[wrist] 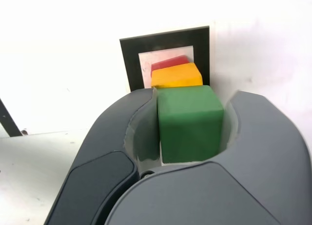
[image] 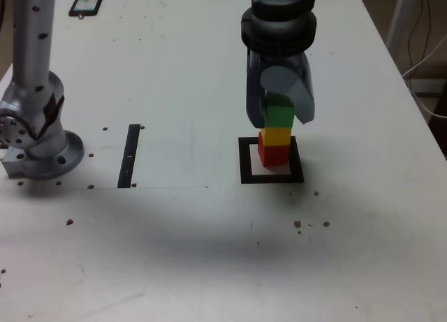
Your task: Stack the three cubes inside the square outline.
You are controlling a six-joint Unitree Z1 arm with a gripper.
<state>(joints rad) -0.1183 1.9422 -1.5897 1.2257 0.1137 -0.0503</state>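
Inside the square outline (image: 246, 161) (wrist: 129, 59) the three cubes form one column. The red cube (image: 272, 154) (wrist: 168, 64) is at the bottom, with the yellow cube (image: 276, 135) (wrist: 176, 76) on it. The green cube (image: 281, 114) (wrist: 190, 122) sits on top of the yellow one. My gripper (image: 279, 119) (wrist: 197, 92) hangs over the column, one jaw on each side of the green cube. In the wrist view the pads lie close against the cube's sides. I cannot tell whether they press on it or stand just off it.
The arm's grey base (image: 35, 140) stands at the exterior view's left. A thin black strip (image: 130, 154) (wrist: 9, 120) lies between it and the outline. A small dark flat device (image: 85, 4) rests at the table's far edge. Cables hang beyond the table at the exterior view's right.
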